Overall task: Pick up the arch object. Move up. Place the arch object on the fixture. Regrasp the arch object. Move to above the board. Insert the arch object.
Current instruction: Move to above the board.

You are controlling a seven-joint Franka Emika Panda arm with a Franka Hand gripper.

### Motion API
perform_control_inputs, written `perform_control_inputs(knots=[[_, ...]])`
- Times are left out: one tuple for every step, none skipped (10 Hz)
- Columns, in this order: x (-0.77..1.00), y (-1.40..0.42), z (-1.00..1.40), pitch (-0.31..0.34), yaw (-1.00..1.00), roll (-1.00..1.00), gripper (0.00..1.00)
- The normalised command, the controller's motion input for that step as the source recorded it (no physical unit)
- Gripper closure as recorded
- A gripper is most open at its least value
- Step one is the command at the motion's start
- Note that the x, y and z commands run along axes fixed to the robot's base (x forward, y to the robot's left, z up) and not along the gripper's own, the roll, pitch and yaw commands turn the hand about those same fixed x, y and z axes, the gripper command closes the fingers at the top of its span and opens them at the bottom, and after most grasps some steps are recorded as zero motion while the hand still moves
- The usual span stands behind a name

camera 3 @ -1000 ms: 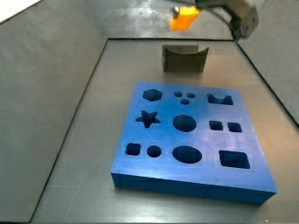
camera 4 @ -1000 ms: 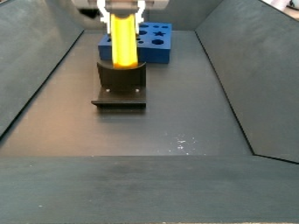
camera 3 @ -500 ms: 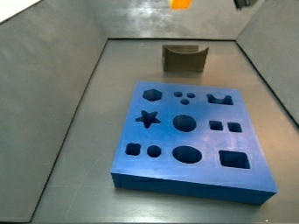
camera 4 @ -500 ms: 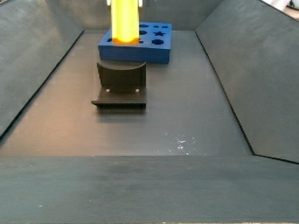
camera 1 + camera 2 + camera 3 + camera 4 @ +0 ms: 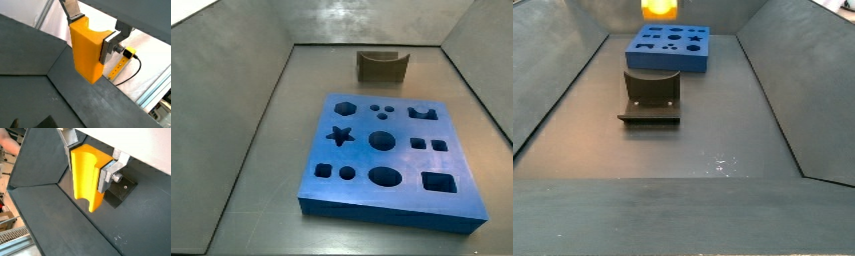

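Wrist view, tool (image 5: 93,31) clamps arch object (image 5: 88,50) (risen higher); fixture (image 5: 651,92) bare

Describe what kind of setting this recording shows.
Probably a lab robot test cell: dark grey sloped walls enclose a bare floor holding a blue plastic shape-sorting board and a dark notched fixture. The gripper, raised high, clamps a yellow-orange arch block.

Glossy yellow plastic arch object (image 5: 88,50) sits clamped in the gripper (image 5: 95,31), bare silver metal fingers (image 5: 111,42); matt blue board (image 5: 385,150).

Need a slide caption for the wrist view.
Gripper shut on the yellow arch, held above the dark floor.
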Motion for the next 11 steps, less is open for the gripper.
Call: perform_control_inputs(knots=[[-0.01, -0.01, 0.58, 0.113, 0.07, -0.04, 1.00], [0.01, -0.02, 0.49, 0.113, 0.08, -0.04, 1.00], [0.02, -0.02, 0.32, 0.119, 0.08, -0.04, 1.00], [0.02, -0.02, 0.19, 0.114, 0.08, -0.04, 1.00], [-0.39, -1.00, 0.09, 0.029, -0.14, -1.00, 1.00], [-0.39, -1.00, 0.08, 0.025, -0.14, -1.00, 1.00], [-0.42, -1.00, 0.10, 0.014, -0.13, -1.00, 1.00], [-0.42, -1.00, 0.09, 0.011, -0.13, -1.00, 1.00], [-0.43, -1.00, 0.09, 0.020, -0.13, -1.00, 1.00], [-0.43, -1.00, 0.10, 0.027, -0.13, -1.00, 1.00], [-0.45, -1.00, 0.09, 0.029, -0.12, -1.00, 1.00]])
